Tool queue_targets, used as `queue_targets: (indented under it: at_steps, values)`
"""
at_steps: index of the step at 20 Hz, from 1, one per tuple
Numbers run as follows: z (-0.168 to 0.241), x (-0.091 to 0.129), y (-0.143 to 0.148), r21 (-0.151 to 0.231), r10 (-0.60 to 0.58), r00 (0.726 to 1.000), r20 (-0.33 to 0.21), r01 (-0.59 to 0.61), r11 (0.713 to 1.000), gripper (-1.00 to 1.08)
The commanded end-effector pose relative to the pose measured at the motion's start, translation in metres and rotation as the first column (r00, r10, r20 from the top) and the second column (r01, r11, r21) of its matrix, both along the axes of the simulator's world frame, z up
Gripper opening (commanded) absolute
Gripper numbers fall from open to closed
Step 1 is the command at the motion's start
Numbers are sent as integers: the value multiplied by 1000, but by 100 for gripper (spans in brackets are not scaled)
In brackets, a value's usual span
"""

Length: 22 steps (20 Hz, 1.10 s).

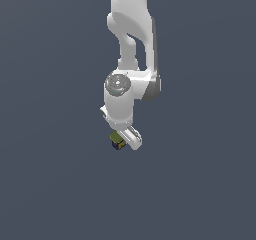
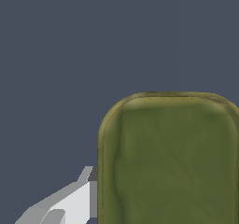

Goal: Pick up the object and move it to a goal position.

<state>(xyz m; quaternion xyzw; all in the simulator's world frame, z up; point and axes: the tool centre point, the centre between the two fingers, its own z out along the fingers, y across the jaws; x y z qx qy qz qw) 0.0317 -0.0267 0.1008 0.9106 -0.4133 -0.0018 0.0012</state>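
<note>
The object (image 1: pixel 118 142) is a tiny block, olive-green on top with dark blue and yellow sides. It sits at the tip of my white gripper (image 1: pixel 123 141), which points downward in the exterior view. In the wrist view the object's olive top (image 2: pixel 168 162) fills much of the picture, very close to the camera. One white finger (image 2: pixel 77 200) presses against its side. The other finger is out of that view. The gripper looks shut on the object.
The white arm (image 1: pixel 131 29) comes down from the top of the exterior view. Around it is only a plain dark grey-blue ground (image 1: pixel 50 184). No goal marker shows in either view.
</note>
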Motion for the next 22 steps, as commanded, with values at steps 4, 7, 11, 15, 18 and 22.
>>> queue_targets:
  at_steps: [4, 7, 11, 15, 18, 22]
  values:
    - [28, 31, 32, 0, 0, 1000, 4, 0, 1000, -100]
    - [40, 46, 48, 0, 0, 1000, 4, 0, 1000, -100]
    - [54, 63, 66, 0, 0, 1000, 4, 0, 1000, -100]
    - [65, 77, 80, 0, 0, 1000, 4, 0, 1000, -100]
    - [71, 85, 87, 0, 0, 1000, 4, 0, 1000, -100]
    - [76, 92, 94, 0, 0, 1000, 4, 0, 1000, -100]
